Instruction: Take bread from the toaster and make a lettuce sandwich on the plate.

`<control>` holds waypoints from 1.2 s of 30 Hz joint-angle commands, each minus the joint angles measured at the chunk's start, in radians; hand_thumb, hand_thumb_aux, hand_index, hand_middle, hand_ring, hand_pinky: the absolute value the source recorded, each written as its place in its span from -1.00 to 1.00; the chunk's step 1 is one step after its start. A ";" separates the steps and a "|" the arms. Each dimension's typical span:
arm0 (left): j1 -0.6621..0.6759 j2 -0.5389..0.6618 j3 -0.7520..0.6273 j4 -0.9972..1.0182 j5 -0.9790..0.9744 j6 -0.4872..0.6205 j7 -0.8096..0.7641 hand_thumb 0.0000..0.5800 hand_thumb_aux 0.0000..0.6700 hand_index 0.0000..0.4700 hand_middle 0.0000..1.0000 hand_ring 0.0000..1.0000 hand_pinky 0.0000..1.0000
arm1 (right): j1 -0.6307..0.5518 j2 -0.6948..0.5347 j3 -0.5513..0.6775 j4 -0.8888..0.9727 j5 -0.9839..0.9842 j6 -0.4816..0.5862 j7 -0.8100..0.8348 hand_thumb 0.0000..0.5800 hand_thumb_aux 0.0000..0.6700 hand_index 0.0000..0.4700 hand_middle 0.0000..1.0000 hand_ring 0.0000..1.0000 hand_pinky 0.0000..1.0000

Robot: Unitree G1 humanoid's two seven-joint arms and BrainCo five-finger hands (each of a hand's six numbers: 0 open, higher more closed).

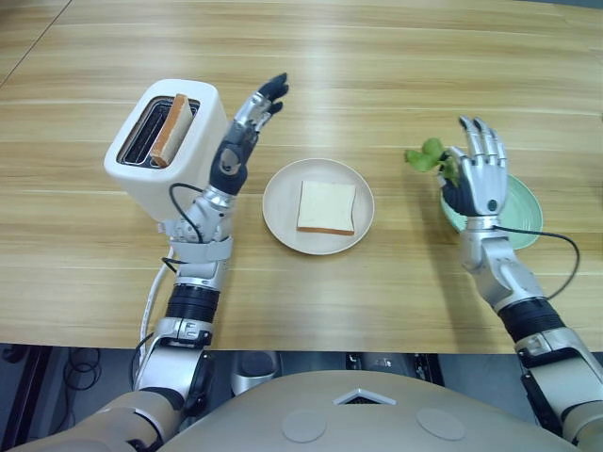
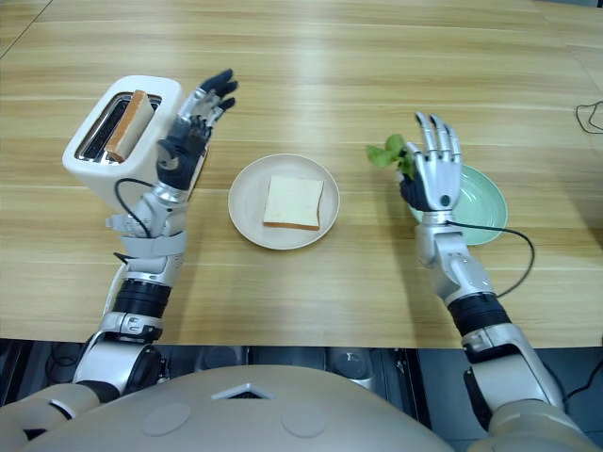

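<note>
Lettuce leaf lifted beside a plate that bears one slice; a second slice is in the toaster.

A round beige plate (image 1: 275, 202) lies mid-table with a square white bread slice (image 1: 326, 207) flat on it, brown crust along its near edge and nothing on top. At the plate's 10 o'clock stands the white toaster (image 1: 179, 174), with a browned slice of toast (image 1: 171, 130) upright in one slot, its top edge above the slot. The left hand (image 1: 247, 127) hangs at the toaster's 3 o'clock, just beside it, fingers spread and nearly straight, grasping nothing. At the plate's 3 o'clock the right hand (image 1: 479, 174) is over a green dish (image 1: 524, 202). Its thumb side pinches a small, crinkled, bright green lettuce leaf (image 1: 429, 156), and the other fingers point up. The leaf is at the plate's 2 o'clock, above the wooden table (image 1: 396, 66).
</note>
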 commanded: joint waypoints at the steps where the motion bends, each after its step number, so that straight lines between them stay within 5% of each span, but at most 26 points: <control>1: 0.032 0.029 0.069 -0.128 0.065 -0.014 0.053 -1.00 -1.00 -1.00 -0.98 -0.98 -0.98 | -0.023 0.038 0.035 -0.050 -0.040 -0.008 0.041 1.00 1.00 0.96 -1.00 -1.00 -1.00; 7: 0.035 0.123 0.241 -0.171 0.075 0.003 0.130 -1.00 -1.00 -1.00 -1.00 -1.00 -1.00 | -0.093 0.149 0.134 -0.017 -0.095 -0.033 0.082 1.00 1.00 0.96 -1.00 -1.00 -1.00; 14: 0.030 0.274 0.405 -0.007 0.454 -0.015 0.386 -1.00 -1.00 -1.00 -1.00 -1.00 -1.00 | -0.178 0.253 0.232 0.156 -0.139 -0.057 0.057 1.00 1.00 0.96 -1.00 -1.00 -1.00; 17: 0.042 0.365 0.348 0.051 0.807 0.056 0.604 -1.00 -1.00 -1.00 -1.00 -1.00 -1.00 | -0.201 0.282 0.265 0.252 -0.149 -0.063 0.050 1.00 1.00 0.96 -1.00 -1.00 -1.00; 21: 0.038 0.426 0.235 0.127 1.006 0.158 0.734 -1.00 -1.00 -1.00 -1.00 -1.00 -1.00 | -0.205 0.300 0.291 0.330 -0.147 -0.077 0.035 1.00 1.00 0.96 -1.00 -1.00 -1.00; 36: 0.046 0.509 0.092 0.225 0.993 0.327 0.732 -1.00 -1.00 -1.00 -1.00 -1.00 -1.00 | -0.203 0.323 0.371 0.461 -0.152 -0.133 -0.007 1.00 1.00 0.96 -1.00 -1.00 -1.00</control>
